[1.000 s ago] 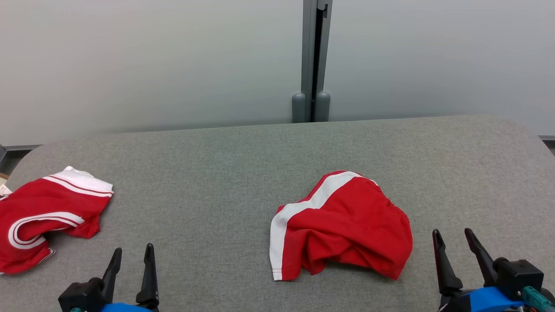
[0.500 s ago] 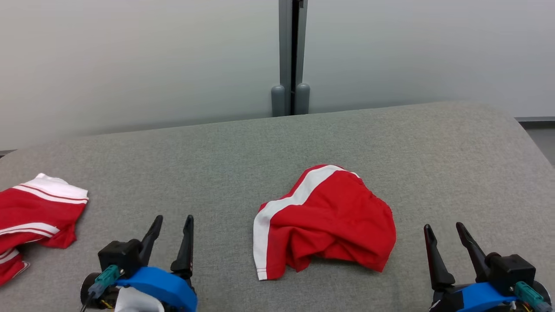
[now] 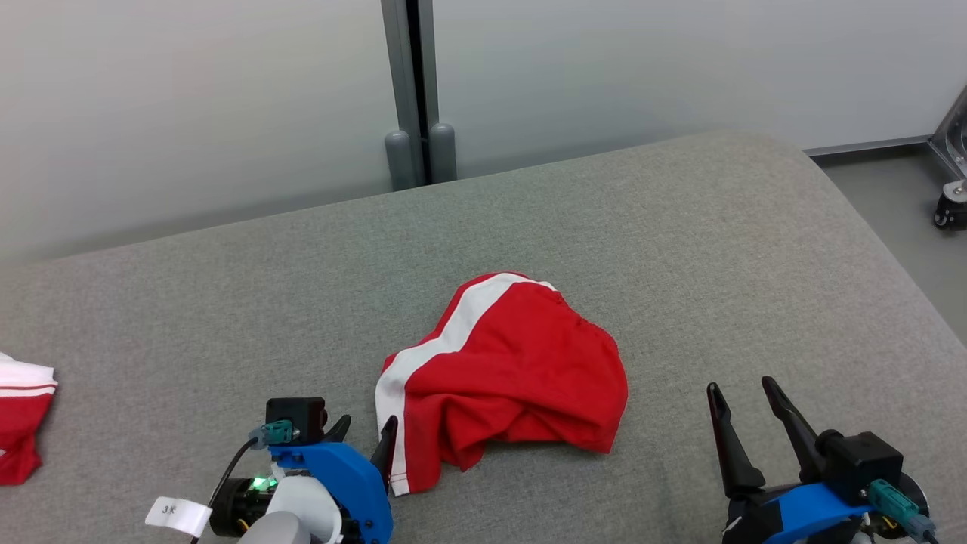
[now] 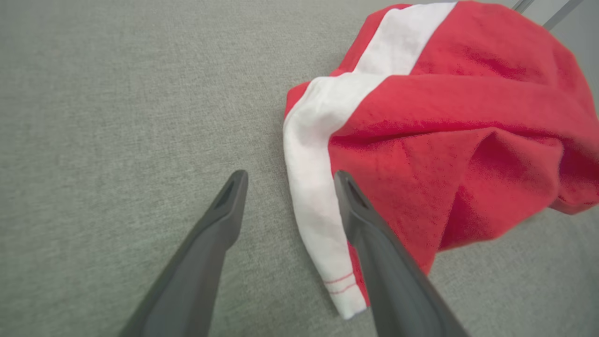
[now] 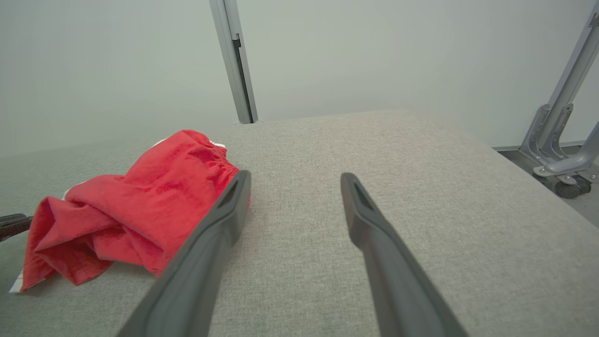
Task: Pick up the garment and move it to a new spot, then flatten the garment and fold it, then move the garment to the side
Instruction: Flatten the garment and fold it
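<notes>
My left gripper spread, white-striped edge of garment between tips, on surface; my right gripper spread, apart to garment's right.

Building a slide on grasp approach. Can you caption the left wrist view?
Open left gripper poised over the white-striped edge of a crumpled red garment on a grey fabric surface.

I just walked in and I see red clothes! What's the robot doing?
The robot is about to pick up the crumpled red shorts lying on the grey padded table. Its left pincer is open at the shorts' white-striped edge, with nothing gripped yet. Its right pincer is open too, off to the other side. Another red garment lies far left.
</notes>
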You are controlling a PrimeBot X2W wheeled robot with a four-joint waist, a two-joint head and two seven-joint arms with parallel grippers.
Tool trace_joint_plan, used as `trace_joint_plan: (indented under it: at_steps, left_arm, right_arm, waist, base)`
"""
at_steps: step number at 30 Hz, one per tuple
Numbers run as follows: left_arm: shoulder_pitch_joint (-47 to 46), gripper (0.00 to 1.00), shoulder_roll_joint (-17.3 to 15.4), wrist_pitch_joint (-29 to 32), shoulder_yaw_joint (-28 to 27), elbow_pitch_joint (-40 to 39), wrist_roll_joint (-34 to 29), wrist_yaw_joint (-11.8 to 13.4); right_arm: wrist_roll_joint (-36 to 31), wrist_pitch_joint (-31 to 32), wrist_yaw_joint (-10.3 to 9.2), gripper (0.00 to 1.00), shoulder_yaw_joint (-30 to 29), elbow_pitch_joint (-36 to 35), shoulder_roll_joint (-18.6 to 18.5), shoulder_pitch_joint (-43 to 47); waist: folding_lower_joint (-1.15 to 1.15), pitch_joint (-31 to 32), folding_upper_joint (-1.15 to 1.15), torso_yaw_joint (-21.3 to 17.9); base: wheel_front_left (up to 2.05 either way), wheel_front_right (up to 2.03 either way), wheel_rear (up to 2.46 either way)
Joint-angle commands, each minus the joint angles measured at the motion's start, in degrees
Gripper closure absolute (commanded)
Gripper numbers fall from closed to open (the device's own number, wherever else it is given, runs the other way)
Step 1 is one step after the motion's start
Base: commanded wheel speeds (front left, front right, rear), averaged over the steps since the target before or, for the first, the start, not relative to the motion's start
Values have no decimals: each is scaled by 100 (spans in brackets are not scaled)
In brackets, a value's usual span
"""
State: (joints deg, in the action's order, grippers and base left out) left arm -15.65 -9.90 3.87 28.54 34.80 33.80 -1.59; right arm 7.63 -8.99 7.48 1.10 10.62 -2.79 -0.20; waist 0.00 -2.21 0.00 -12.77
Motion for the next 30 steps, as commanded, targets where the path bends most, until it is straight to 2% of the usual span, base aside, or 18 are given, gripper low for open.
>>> trace_joint_plan:
  at_steps: [1, 6, 9, 10, 11, 17, 24, 30]
  left_arm:
    - [-188, 0, 57, 121, -40, 143, 92, 35]
    - [-377, 0, 156, 356, -92, 607, 204, 154]
    - [-428, 0, 243, 465, -62, 803, 292, 62]
    - [-433, 69, 271, 478, -44, 841, 327, -15]
    - [-444, 100, 290, 443, -38, 869, 345, -69]
    - [-594, 100, 303, -272, -284, 682, 468, -158]
    - [-1141, 100, 189, -1307, -501, -8, 260, -161]
    - [-1970, 100, 55, -1590, -589, -642, 37, -148]
  right_arm:
    - [14, -31, 3, 0, 29, -13, -19, -95]
    - [33, -57, 3, 0, 77, -23, -20, -130]
    - [42, -79, 3, 0, 63, 4, -20, -94]
    - [48, -71, 3, 0, 62, 12, -19, -92]
    - [50, -77, 3, 0, 61, 19, -20, -90]
    - [91, -114, 3, 0, 5, 44, -18, -120]
    - [58, -77, 3, 0, -57, 18, -21, -115]
    - [5, -27, 3, 0, -106, -19, -19, -81]
  waist:
    - [0, -109, 0, -111]
    - [0, -199, 0, -256]
    - [0, -221, 0, -291]
    - [0, -229, 0, -295]
    - [0, -233, 0, -296]
    - [0, -233, 0, -128]
    - [0, -114, 0, 231]
    - [0, 41, 0, 439]
  base:
    - [0, 0, 0]
    - [0, 0, 0]
    - [0, 0, 0]
    - [0, 0, 0]
    - [0, 0, 0]
    - [0, 0, 0]
    - [0, 0, 0]
    - [0, 0, 0]
